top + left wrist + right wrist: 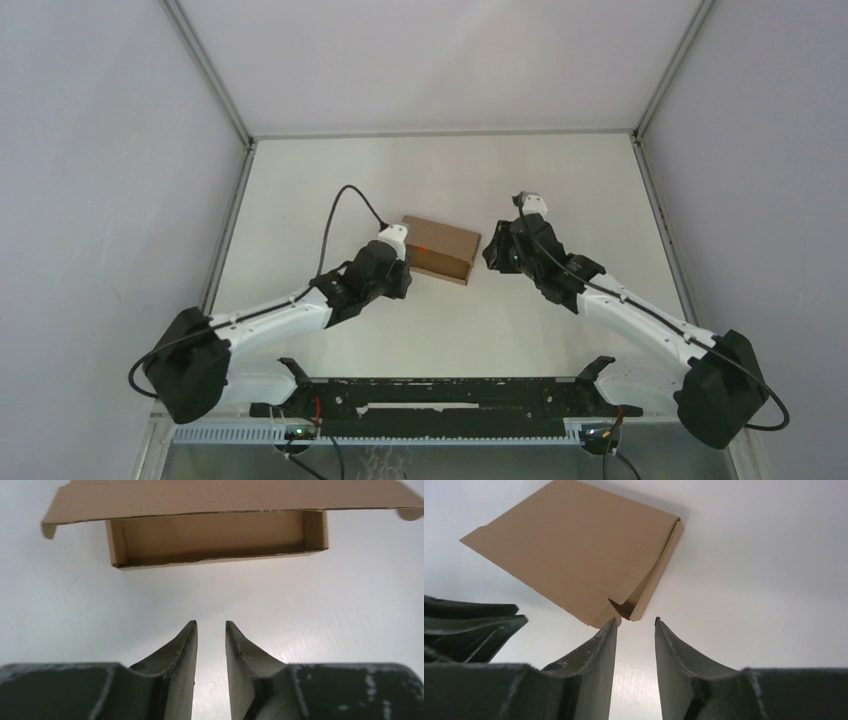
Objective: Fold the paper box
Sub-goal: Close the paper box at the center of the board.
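Note:
The paper box (440, 248) is a flat brown cardboard mailer lying mid-table between both arms. In the left wrist view the paper box (215, 535) shows its open side, with the lid (225, 499) raised a little above the tray. My left gripper (211, 625) is open with a narrow gap, empty, a short way back from that open side. In the right wrist view the paper box (574, 550) shows its lid top and one open corner. My right gripper (635, 621) is open and empty, its tips just short of that corner.
White walls with metal corner posts (210, 75) enclose the table (560, 180) on three sides. A black rail (440, 395) runs along the near edge between the arm bases. The left arm's cable (340, 215) loops above the table beside the box.

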`<state>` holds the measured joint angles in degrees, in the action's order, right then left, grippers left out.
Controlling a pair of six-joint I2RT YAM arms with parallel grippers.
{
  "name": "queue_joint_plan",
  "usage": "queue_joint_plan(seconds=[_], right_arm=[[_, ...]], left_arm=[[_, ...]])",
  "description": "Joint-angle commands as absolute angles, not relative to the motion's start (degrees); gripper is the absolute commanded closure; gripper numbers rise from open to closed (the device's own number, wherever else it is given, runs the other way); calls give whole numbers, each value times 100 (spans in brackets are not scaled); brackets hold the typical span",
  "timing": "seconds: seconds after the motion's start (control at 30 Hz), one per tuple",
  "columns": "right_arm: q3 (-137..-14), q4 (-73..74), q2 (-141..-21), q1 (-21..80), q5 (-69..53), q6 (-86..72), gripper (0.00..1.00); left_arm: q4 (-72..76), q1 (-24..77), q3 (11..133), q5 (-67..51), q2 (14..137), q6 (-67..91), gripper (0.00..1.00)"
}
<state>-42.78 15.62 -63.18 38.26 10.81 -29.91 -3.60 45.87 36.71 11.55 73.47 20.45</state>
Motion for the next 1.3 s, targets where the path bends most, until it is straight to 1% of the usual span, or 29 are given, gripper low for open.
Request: queue_joint_plan(seconds=[0.0, 0.2, 0.3, 0.4, 0.5, 0.63, 0.8, 0.97, 1.27], right_arm=[[-4780, 1403, -6755, 3631, 394, -2828, 59], [-5508, 1604, -7330, 3604, 269, -2639, 60], [-5777, 1751, -7452, 3569, 225, -2560, 60], [-5994, 1831, -7594, 3568, 75, -2469, 60], [-6223, 1963, -7852, 3575, -208, -2414, 61], [-6377, 2049, -8158, 3596, -341, -2388, 62], [-6504, 2130, -8383, 3683, -383, -2332, 63], [-6503, 2203, -8516, 3860, -290, -2289, 63], [-6404, 2168, -8814, 4165, -184, -2377, 64]], left_arm=[[-469, 4652, 3405, 1060, 6497, 2386, 67], [-1169, 4658, 3455, 1172, 5359, 2602, 65], [-1768, 4653, 3894, 1286, 4923, 2605, 61], [-2281, 4567, 4513, 1449, 4827, 2524, 56], [-2550, 4070, 5149, 1312, 5146, 2362, 55], [-2540, 3329, 5715, 676, 5768, 2179, 54], [-2560, 3023, 6391, 79, 6824, 1892, 57], [-2246, 3015, 6326, -242, 7225, 1936, 58], [-1703, 3012, 5723, -539, 7527, 2051, 62]])
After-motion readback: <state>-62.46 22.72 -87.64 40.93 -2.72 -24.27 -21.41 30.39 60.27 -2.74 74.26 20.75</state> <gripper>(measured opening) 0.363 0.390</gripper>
